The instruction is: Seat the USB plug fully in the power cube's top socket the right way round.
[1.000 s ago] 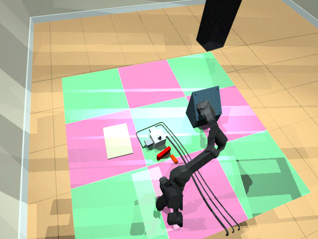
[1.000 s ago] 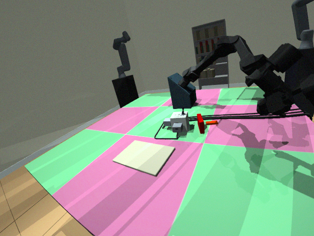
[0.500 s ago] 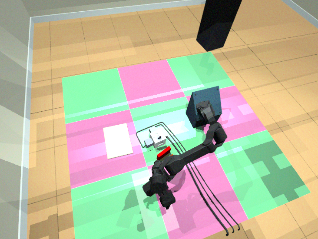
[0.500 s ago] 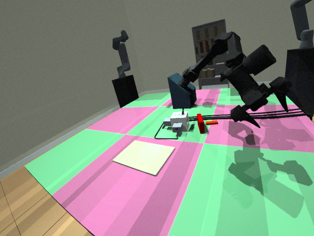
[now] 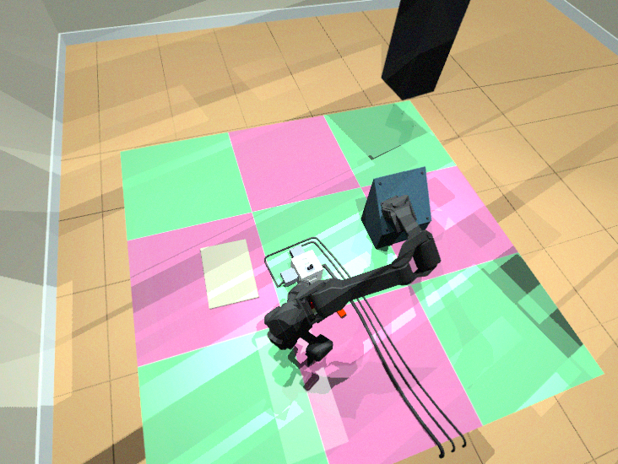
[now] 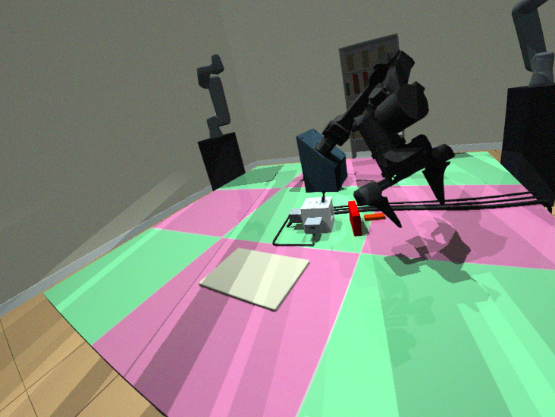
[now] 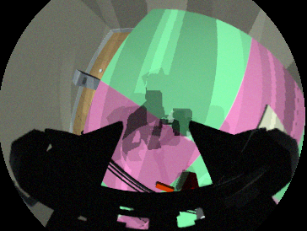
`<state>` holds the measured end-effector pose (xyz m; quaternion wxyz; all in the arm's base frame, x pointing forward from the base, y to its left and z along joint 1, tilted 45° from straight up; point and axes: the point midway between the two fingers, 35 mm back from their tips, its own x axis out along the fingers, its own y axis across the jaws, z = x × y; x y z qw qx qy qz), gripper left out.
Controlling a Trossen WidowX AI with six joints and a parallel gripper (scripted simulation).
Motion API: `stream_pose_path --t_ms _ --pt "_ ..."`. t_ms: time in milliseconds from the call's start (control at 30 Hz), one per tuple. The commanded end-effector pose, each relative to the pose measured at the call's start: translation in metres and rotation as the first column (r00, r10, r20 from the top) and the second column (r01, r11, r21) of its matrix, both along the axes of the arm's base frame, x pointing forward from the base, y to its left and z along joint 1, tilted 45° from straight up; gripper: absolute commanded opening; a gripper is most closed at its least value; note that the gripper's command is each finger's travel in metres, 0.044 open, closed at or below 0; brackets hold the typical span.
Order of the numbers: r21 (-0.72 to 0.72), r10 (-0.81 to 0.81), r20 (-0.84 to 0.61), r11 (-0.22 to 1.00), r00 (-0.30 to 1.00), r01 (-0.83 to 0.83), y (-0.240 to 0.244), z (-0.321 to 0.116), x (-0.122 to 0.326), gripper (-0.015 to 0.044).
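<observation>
The white power cube (image 5: 300, 263) (image 6: 326, 218) stands near the table's middle. A small dark plug (image 5: 310, 267) (image 6: 323, 196) sticks up from its top; how deep it sits and which way round it is are too small to tell. A grey plug (image 5: 289, 276) (image 6: 313, 224) sits at the cube's side. My gripper (image 6: 421, 214) (image 7: 156, 124) is open with nothing between its fingers. It hangs above the table, well to the right of the cube in the exterior view, pointing down and away from the plug.
A red block (image 6: 354, 218) stands beside the cube, mostly hidden by the arm in the top view. An orange block (image 5: 341, 313) (image 6: 374, 216) (image 7: 164, 186) lies near it. A cream pad (image 5: 230, 274) (image 6: 255, 277) lies in front of the cube in the exterior view. Black cables cross the table. A blue wedge (image 6: 314, 165) holds the arm's base.
</observation>
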<state>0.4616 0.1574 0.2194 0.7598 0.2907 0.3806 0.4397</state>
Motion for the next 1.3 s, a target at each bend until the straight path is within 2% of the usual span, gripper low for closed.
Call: stream_pose_path --t_ms 0,467,733,933,1000,1267 --pt "-0.252 0.094 0.206 0.967 0.974 -0.040 -0.053 -0.049 -0.019 0.0440" --pt "-0.556 0.416 0.365 0.815 0.833 -0.164 -0.112 -0.102 -0.071 0.0440" --pt "-0.679 0.627 0.390 0.690 0.674 -0.250 -0.138 -0.124 -0.112 0.0440" --pt "-0.745 0.767 0.397 0.590 0.504 -0.310 -0.153 -0.136 -0.145 0.0440" --pt "-0.754 0.787 0.399 0.574 0.471 -0.319 -0.155 -0.138 -0.151 0.0440" --pt "-0.755 0.787 0.399 0.573 0.470 -0.319 -0.156 -0.138 -0.149 0.0440"
